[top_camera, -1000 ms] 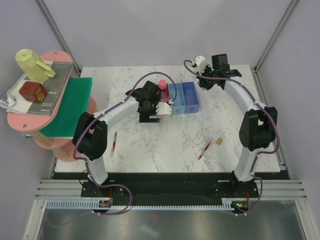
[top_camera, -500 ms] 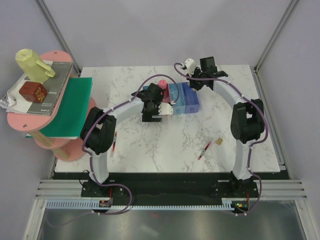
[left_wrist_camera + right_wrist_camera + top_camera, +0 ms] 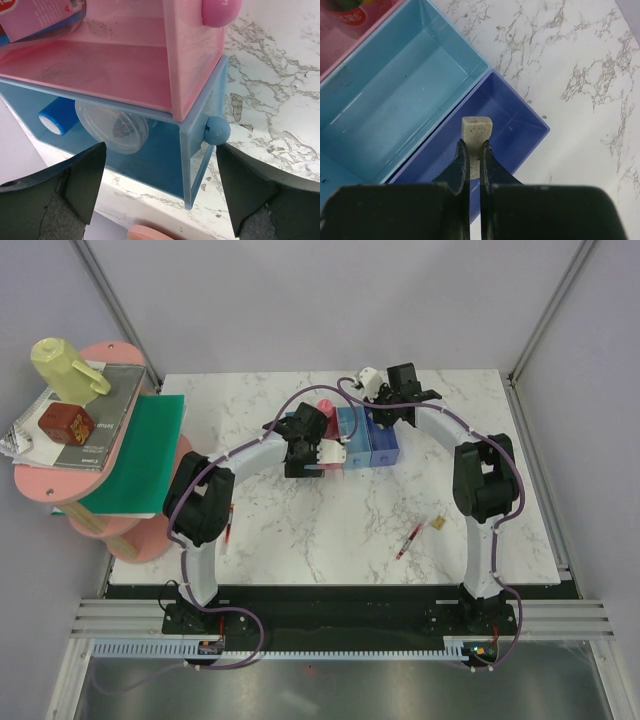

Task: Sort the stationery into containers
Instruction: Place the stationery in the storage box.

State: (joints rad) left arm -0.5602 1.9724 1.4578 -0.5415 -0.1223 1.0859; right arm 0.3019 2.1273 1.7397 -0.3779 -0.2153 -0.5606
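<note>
Right wrist alone shows right hand (image 3: 474,146) pinching pale block (image 3: 477,128) over violet bin (image 3: 516,126).

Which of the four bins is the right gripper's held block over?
The violet-blue bin, at the row's end beside the light blue bin.

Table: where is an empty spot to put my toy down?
Biggest bare patch: the table between the left pen and right pen, nearer than the bins. Another is back left, between the green sheet and left arm. Crowded around the bins, where the right arm reaches too.
</note>
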